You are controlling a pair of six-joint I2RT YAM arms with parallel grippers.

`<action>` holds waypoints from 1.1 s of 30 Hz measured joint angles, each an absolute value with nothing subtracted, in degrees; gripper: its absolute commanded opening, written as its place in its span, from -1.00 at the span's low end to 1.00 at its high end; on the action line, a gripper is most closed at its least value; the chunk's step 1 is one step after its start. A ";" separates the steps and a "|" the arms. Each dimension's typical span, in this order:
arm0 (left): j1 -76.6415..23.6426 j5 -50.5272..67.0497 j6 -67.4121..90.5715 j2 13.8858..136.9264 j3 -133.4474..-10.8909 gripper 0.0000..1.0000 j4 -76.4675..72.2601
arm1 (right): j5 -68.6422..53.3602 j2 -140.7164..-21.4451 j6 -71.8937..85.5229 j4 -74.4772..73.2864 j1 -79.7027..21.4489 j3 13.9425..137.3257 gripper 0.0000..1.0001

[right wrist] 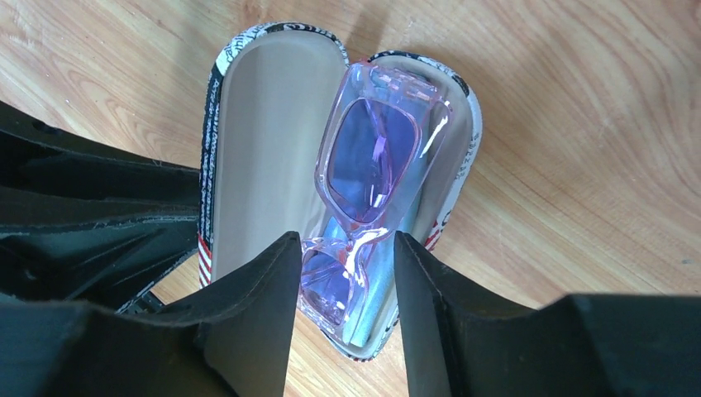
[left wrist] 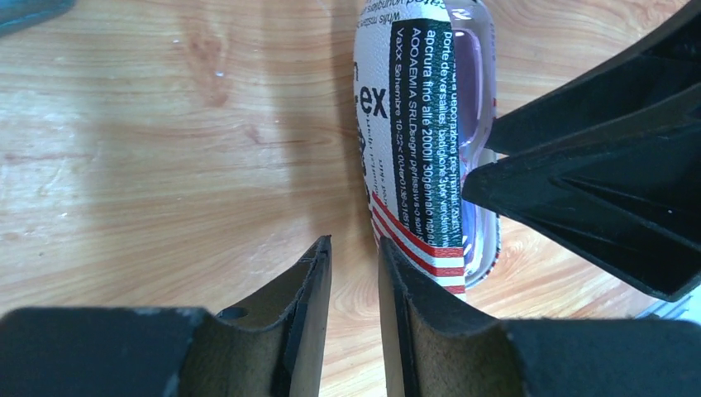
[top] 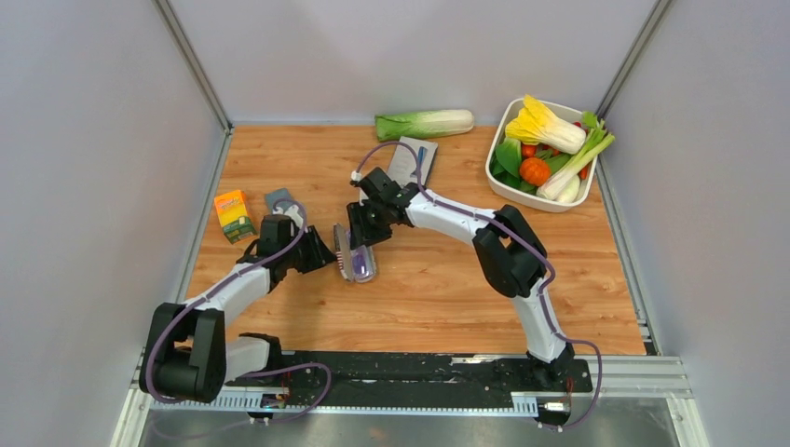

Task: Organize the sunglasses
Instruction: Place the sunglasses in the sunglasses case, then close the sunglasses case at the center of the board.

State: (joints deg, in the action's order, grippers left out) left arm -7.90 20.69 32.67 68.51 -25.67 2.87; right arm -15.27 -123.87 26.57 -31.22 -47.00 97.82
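Note:
The sunglasses (right wrist: 368, 161), with a clear pink frame and purple lenses, lie in the right half of an open case (right wrist: 256, 141) printed with text and red-white stripes. A light blue cloth (right wrist: 374, 302) lies under them. In the top view the case (top: 359, 259) sits mid-table. My right gripper (right wrist: 345, 248) is open, just above the sunglasses, a finger on each side; in the top view it (top: 360, 240) is over the case. My left gripper (left wrist: 355, 244) is empty, jaws a narrow gap apart, its right fingertip against the outside of the raised lid (left wrist: 422, 124).
An orange-green box (top: 233, 214) and a grey-blue item (top: 279, 198) lie at the left. A flat grey item (top: 408, 160) and a napa cabbage (top: 424, 123) lie at the back. A white basket (top: 506, 184) of vegetables stands back right. Walls enclose the table.

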 measured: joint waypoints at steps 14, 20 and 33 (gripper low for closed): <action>-9.69 19.64 32.71 68.45 -28.23 -0.30 2.92 | -19.20 -113.78 27.40 -27.09 -41.32 86.11 1.00; -10.20 19.49 32.73 68.49 -28.25 -0.31 2.92 | -25.39 -112.20 30.30 -20.25 -39.51 80.34 1.00; -10.55 19.09 32.73 68.75 -29.21 -0.31 3.97 | -32.01 -116.64 32.80 -12.51 -40.38 79.29 1.00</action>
State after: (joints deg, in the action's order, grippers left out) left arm -10.55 19.09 32.73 68.75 -29.21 3.97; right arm -32.01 -116.64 32.80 -12.51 -40.38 79.29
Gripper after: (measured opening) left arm 0.346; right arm 0.998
